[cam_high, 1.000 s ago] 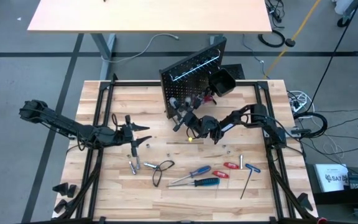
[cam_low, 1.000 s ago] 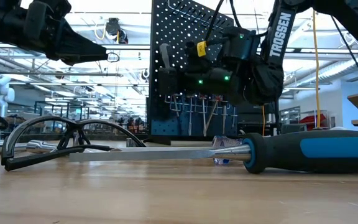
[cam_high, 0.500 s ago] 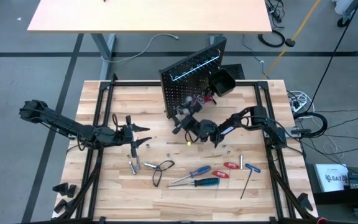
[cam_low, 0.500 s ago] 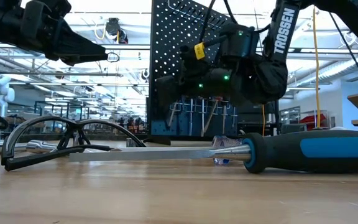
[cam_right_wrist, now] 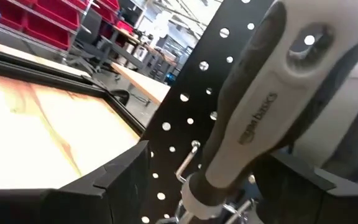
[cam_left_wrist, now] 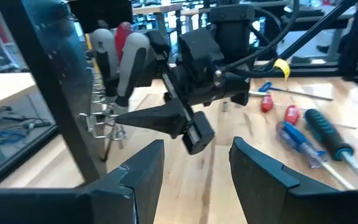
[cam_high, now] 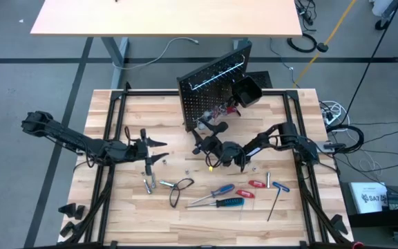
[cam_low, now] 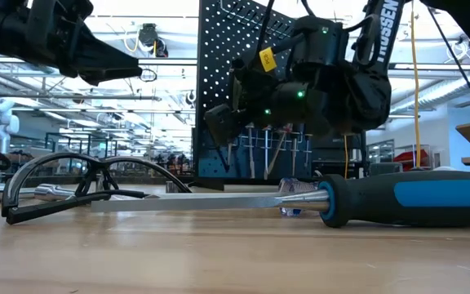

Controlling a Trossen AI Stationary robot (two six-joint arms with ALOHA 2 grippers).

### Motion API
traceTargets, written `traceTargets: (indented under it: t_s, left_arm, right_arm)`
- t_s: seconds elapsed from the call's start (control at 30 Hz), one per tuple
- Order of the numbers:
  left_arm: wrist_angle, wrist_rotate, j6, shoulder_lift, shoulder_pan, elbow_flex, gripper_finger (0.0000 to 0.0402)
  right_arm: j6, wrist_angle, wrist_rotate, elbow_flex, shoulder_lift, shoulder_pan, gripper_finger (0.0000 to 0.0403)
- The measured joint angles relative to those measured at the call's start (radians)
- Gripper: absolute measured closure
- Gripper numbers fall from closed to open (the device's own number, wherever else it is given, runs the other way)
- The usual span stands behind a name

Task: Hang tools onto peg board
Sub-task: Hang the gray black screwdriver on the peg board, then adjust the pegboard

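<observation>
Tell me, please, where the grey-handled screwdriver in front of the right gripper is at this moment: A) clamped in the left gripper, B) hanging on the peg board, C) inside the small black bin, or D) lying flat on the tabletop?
B: the grey-handled screwdriver hangs against the peg board, with the right gripper open and off it.

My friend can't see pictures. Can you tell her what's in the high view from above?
The right gripper hangs open just in front of the upright black peg board. The left gripper waits over the wooden table, where screwdrivers lie.
</observation>
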Motion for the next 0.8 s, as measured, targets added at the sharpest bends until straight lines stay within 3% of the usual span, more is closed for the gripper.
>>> traceTargets:
  t_s: [0.27,0.8]
  left_arm:
    - [0.003,0.019,-0.020,0.000,0.000,0.000,0.0217]
    - [0.002,0.018,-0.046,0.000,0.000,0.000,0.0217]
  right_arm:
    - [-0.006,-0.008,0.139,0.000,-0.001,0.044,0.0140]
    - [-0.005,-0.015,0.216,0.000,-0.001,0.102,0.0140]
